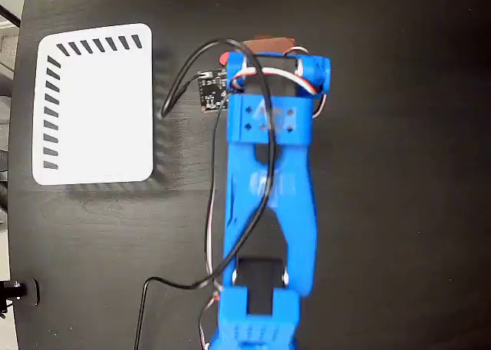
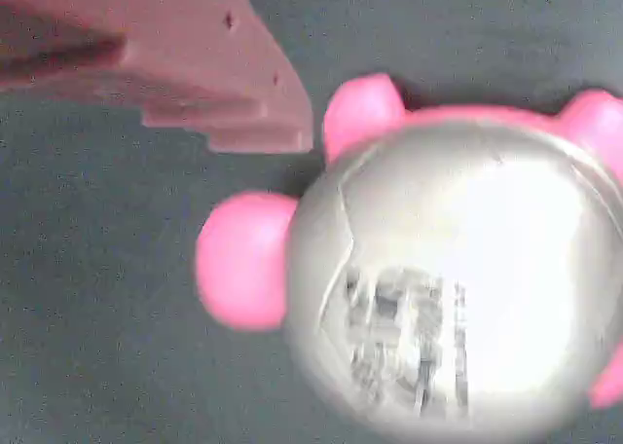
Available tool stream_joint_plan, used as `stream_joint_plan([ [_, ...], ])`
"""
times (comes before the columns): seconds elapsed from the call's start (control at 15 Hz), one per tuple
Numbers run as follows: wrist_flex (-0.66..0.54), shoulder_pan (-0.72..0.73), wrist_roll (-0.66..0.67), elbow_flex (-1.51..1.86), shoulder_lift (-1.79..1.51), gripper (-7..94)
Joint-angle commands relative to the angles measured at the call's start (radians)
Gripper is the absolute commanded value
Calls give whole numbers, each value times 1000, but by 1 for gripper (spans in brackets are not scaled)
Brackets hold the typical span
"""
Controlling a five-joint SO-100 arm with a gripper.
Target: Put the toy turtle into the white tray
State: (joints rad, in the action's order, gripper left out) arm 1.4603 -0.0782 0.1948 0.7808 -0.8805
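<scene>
1. In your wrist view the toy turtle (image 2: 458, 278) fills the lower right, shell glaring, on the dark bench (image 2: 97, 366).
2. One of the fingers (image 2: 195, 64) juts in at upper left, just beside it; you cannot tell their spread.
3. In the fixed view the white tray (image 1: 96, 104) sits upper left, well apart from the blue arm (image 1: 268, 196).

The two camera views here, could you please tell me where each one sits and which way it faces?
Fixed view: overhead, looking straight down on the dark table; shows the white tray at left and the blue arm reaching up from the bottom edge.
Wrist view: rides the arm, looking down close on the toy turtle; one reddish finger of the tool shows at upper left.
Shared: the dark table; the arm hides the turtle from above.
</scene>
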Motion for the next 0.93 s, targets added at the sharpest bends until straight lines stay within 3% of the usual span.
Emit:
stream_joint_plan([
  [0.0,20,-6,8,-100,6,47],
  [0.13,44,-9,-3,-149,54,55],
  [0.87,74,17,-55,-245,207,60],
])
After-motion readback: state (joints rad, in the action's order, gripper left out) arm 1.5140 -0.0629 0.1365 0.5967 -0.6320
